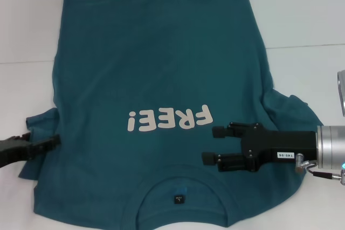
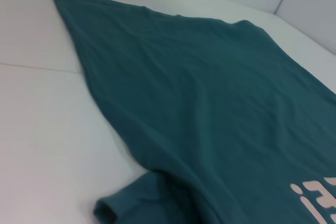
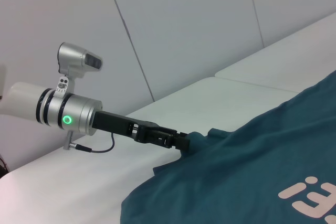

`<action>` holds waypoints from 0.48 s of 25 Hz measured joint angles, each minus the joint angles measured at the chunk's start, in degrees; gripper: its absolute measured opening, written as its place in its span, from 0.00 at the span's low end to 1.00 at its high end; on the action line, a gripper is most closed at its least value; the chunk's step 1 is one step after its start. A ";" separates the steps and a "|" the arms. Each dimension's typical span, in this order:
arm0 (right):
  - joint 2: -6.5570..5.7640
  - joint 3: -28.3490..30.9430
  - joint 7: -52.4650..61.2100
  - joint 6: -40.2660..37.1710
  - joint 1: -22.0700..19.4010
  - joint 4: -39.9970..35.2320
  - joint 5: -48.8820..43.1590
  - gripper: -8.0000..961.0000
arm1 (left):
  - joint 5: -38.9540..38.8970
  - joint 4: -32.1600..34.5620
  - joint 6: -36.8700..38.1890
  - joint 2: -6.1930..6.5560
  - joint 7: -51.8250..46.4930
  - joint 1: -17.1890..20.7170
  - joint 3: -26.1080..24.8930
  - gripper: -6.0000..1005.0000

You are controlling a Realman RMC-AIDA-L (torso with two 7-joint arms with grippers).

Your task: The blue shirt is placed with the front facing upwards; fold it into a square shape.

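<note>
The blue shirt (image 1: 161, 79) lies spread front up on the white table, its collar (image 1: 180, 179) and small dark neck label (image 1: 178, 200) nearest me. The pale "FREE!" print (image 1: 168, 119) reads upside down. My right gripper (image 1: 213, 145) is open and hovers over the chest just right of the print. My left gripper (image 1: 54, 143) is at the shirt's left sleeve (image 1: 40, 125), its fingers open at the sleeve edge; it also shows in the right wrist view (image 3: 181, 142). The left wrist view shows the sleeve (image 2: 113, 208) and the shirt body (image 2: 210, 103).
The white padded table (image 1: 302, 14) extends past the shirt on both sides, with a seam line (image 1: 307, 46) across it. The shirt's right sleeve (image 1: 291, 111) lies bunched beside my right arm. A grey metal part (image 1: 341, 92) shows at the right edge.
</note>
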 joint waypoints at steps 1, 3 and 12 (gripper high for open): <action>0.00 0.01 0.00 0.01 -0.01 0.00 0.00 0.95 | 0.02 0.00 0.01 0.00 -0.03 -0.02 0.30 0.90; 0.00 0.04 0.00 0.03 -0.05 0.00 0.00 0.95 | 0.06 0.00 0.02 0.00 -0.14 -0.03 1.03 0.90; 0.01 0.19 0.00 0.08 -0.12 0.00 -0.01 0.95 | 2.04 3.36 -0.88 -0.70 -3.92 0.25 2.24 0.89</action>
